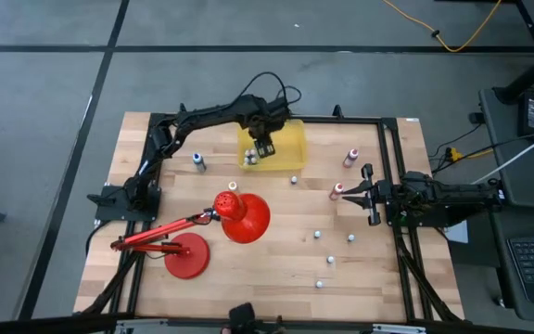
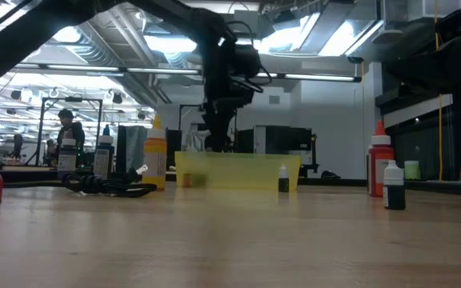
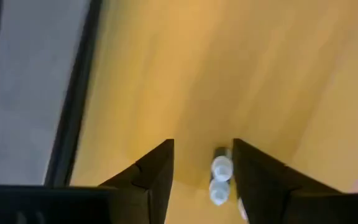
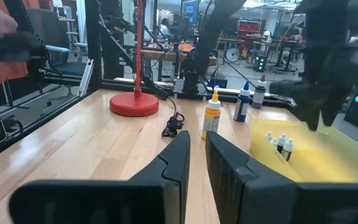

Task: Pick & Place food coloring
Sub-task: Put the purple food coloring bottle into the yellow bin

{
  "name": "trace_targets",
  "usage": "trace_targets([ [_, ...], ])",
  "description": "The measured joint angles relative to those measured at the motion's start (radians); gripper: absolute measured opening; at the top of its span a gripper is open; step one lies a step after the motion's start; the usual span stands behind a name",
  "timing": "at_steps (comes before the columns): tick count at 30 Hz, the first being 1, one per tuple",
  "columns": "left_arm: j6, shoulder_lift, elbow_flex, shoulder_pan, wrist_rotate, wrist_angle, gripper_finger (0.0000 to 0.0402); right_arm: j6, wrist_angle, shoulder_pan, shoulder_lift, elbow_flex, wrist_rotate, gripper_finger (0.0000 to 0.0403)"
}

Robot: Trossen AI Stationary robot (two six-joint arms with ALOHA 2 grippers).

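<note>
A translucent yellow bin (image 1: 286,139) stands at the table's far middle. A few food coloring bottles (image 1: 248,159) with pale caps lie in its left part. My left gripper (image 1: 263,148) hangs above the bin, pointing steeply down, fingers open. In the left wrist view two white-capped bottles (image 3: 220,168) show below, between the fingers, on the bin's floor (image 3: 185,68). In the low view the gripper (image 2: 215,138) is clear above the bin's rim (image 2: 238,157). My right gripper (image 1: 371,195) rests slightly open and level at the table's right edge.
More bottles stand about the table: a blue one (image 1: 198,162), a pink one (image 1: 350,158), a red one (image 1: 337,190), and several tiny ones (image 1: 331,261) at the near right. A red desk lamp (image 1: 239,215) with its round base (image 1: 185,257) stands at the near left.
</note>
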Motion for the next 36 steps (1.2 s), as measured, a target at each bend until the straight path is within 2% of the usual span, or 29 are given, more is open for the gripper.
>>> trace_targets([
  [7, -0.109, -0.118, -0.013, 0.040, -0.068, -0.011, 0.0240, 0.000, 0.000, 0.000, 0.000, 0.000, 0.000, 0.0056],
  [13, -0.224, -0.226, -0.029, 0.086, -0.219, -0.024, 0.0298, 0.000, 0.000, 0.000, 0.000, 0.000, 0.000, 0.0056],
  [17, -0.269, -0.279, -0.029, 0.134, -0.281, -0.081, 0.0313, 0.000, 0.000, 0.000, 0.000, 0.000, 0.000, 0.0056],
  [24, -0.342, -0.348, -0.038, 0.225, -0.249, -0.176, 0.0312, 0.000, 0.000, 0.000, 0.000, 0.000, 0.000, 0.0056],
  [27, -0.399, -0.409, -0.122, 0.262, -0.250, -0.151, 0.0312, 0.000, 0.000, 0.000, 0.000, 0.000, 0.000, 0.0056],
  [36, -0.614, -0.628, -0.503, 0.329, -0.254, -0.045, 0.0311, 0.000, 0.000, 0.000, 0.000, 0.000, 0.000, 0.0056],
])
